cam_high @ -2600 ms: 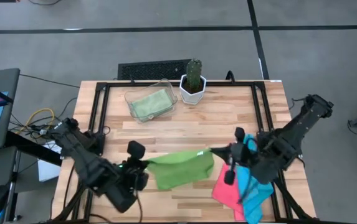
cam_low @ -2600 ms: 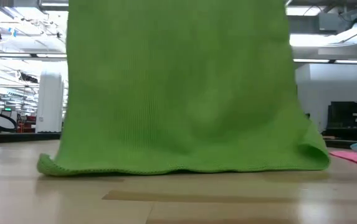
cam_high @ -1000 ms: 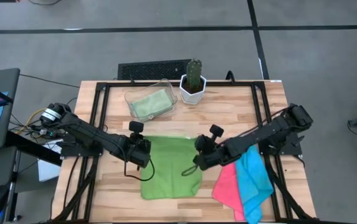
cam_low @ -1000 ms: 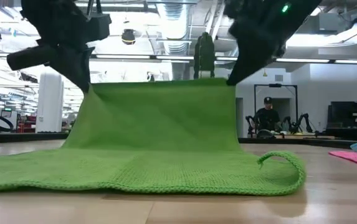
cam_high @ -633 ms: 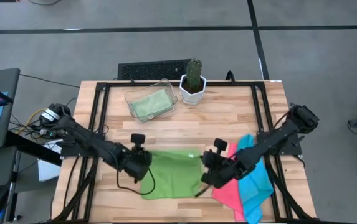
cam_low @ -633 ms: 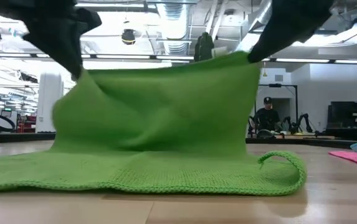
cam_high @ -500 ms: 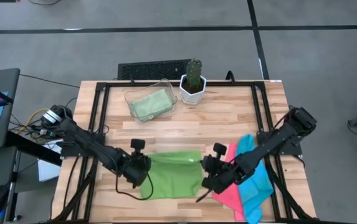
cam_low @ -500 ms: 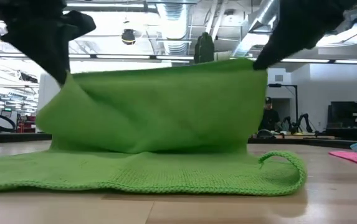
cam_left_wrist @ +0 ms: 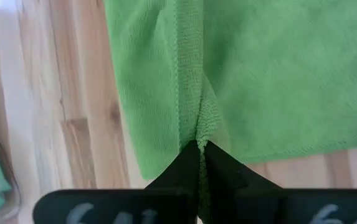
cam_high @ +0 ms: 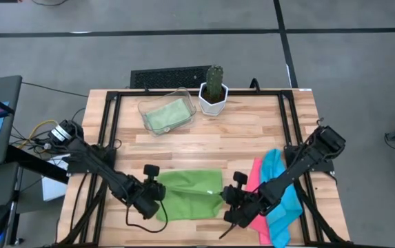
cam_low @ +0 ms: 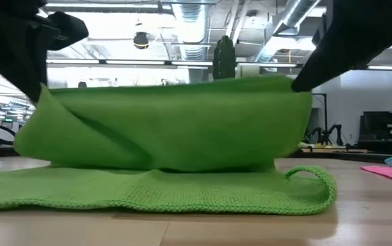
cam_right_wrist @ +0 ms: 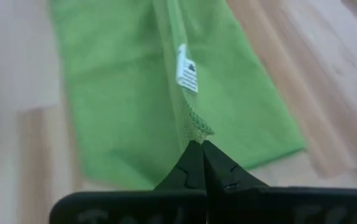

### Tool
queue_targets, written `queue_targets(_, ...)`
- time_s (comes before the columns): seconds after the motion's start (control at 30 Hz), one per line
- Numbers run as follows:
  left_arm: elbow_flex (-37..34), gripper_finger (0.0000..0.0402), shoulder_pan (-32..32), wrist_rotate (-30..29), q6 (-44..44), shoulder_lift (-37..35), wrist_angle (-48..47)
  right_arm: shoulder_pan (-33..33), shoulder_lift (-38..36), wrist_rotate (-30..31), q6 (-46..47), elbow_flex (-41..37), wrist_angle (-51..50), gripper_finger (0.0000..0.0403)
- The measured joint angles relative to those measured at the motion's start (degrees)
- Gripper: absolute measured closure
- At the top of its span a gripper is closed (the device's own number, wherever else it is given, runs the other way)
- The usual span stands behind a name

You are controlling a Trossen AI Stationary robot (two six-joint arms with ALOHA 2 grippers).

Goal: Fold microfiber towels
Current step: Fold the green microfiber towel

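I have the left tool (cam_high: 157, 198) pinched on one corner of the bright green towel (cam_high: 190, 193), the right tool (cam_high: 229, 200) pinched on the other. Towel lies at the counter's (cam_high: 252, 124) near edge, its held edge raised above the lower layer. Pink towel (cam_high: 256, 207) and blue towel (cam_high: 283, 200) lie beside the right arm.

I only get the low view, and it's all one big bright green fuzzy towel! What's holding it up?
Observer: Both grippers. The left gripper is pinched shut on one corner of the bright green microfiber towel.
Operator: And the other corner?
Observer: The right gripper is shut on it, next to a small white label.
Operator: Any more towels?
Observer: A pale green folded towel lies in a clear plastic tray at the table's far side.
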Motion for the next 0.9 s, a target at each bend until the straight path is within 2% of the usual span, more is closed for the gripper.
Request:
queue_targets(0.4, -0.01, 0.0398, -2.41, 0.07, -1.5, 0.01, 4.82, 1.49, 2.81, -1.7, 1.4, -0.05, 0.59, 0.0395)
queue_targets(0.9, -0.01, 0.0398, -2.5, 4.35, -2.22, 0.01, 6.65, 2.98, 3.07, -4.48, 1.51, -0.05, 2.18, 0.0388)
